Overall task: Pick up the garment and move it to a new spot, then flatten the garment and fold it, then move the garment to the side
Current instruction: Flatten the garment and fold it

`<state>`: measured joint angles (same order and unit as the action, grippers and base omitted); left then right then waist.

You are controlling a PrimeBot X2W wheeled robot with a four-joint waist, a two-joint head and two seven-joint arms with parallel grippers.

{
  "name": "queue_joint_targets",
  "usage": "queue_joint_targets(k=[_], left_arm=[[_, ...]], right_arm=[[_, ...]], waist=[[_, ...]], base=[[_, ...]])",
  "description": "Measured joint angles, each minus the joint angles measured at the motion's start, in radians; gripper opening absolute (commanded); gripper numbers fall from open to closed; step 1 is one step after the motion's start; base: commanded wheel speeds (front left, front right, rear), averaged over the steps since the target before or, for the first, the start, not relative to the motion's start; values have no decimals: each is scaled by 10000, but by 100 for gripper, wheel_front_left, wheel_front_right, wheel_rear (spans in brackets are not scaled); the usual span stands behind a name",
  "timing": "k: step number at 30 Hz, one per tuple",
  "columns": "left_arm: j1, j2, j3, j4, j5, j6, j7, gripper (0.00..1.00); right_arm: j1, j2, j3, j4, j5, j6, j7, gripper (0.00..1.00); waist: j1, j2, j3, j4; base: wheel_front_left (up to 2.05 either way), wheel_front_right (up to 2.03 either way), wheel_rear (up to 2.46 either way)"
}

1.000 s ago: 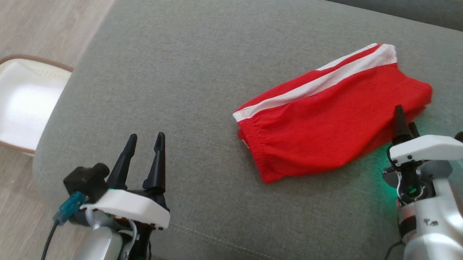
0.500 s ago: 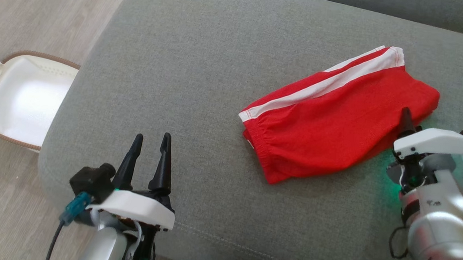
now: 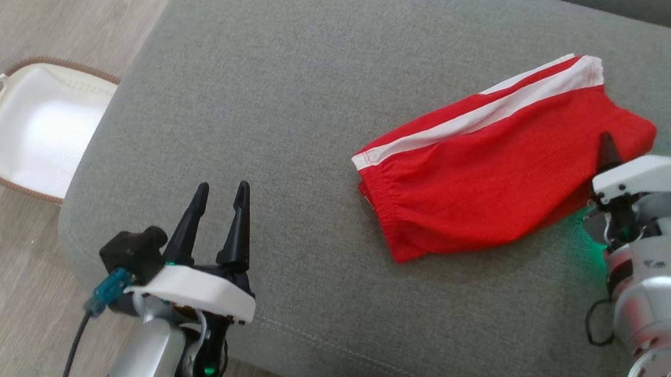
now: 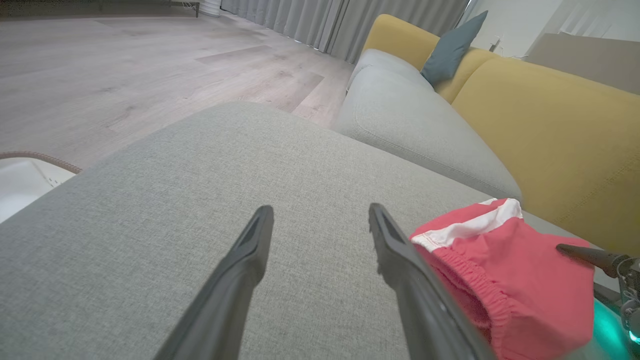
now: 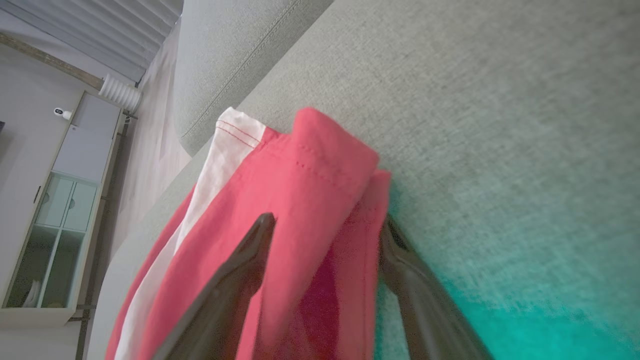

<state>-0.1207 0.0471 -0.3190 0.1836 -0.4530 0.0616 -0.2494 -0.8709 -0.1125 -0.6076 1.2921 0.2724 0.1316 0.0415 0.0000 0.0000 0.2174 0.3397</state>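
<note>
Garment: red shorts with a white side stripe and a gathered waistband, folded over, lying on the cushion at 2 o'clock in the head view.

Right gripper: the fingers are spread apart. In the right wrist view they straddle the hemmed edge of the garment, with one finger over the red cloth and the other at the edge beside the bare cushion. They are not clamped. In the head view one dark finger tip lies over the garment's 4 o'clock corner, and green light falls on the fabric below it.

Left gripper: the fingers are parted and hold nothing. It sits at 7 o'clock in the head view, above the cushion's near edge and well apart from the garment. In the left wrist view the waistband end of the garment lies at 4 o'clock, just beyond the right-hand finger.

Cushion: grey woven sofa seat, bearing the garment.

Basket: white with a brown rim and a loop handle, standing on the floor at 9 o'clock in the head view, beside the cushion.

Floor: pale wood planks.

Backrest: yellow, at 2 o'clock in the left wrist view, with a teal pillow against it.
</note>
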Motion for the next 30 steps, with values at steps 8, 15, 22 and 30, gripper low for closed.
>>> queue_joint_targets(k=[8,15,22,30], left_arm=[[-117,-2,27,-2,-92,-4,0,100],[-328,-6,40,27,-188,-2,0,100],[-297,-8,105,56,-174,0,0,100],[51,-4,232,58,-96,0,0,100]], right_arm=[[-482,-42,-872,-48,-1005,0,516,100],[-630,75,-1505,23,-1584,0,341,0],[-588,408,-1685,148,-1475,0,-433,0],[265,458,-1267,23,-786,0,-1592,0]], waist=[[0,0,313,108],[1,0,293,48],[1,0,-45,-231],[0,0,-754,-906]], base=[[0,0,0],[0,0,0],[0,0,0],[0,0,0]])
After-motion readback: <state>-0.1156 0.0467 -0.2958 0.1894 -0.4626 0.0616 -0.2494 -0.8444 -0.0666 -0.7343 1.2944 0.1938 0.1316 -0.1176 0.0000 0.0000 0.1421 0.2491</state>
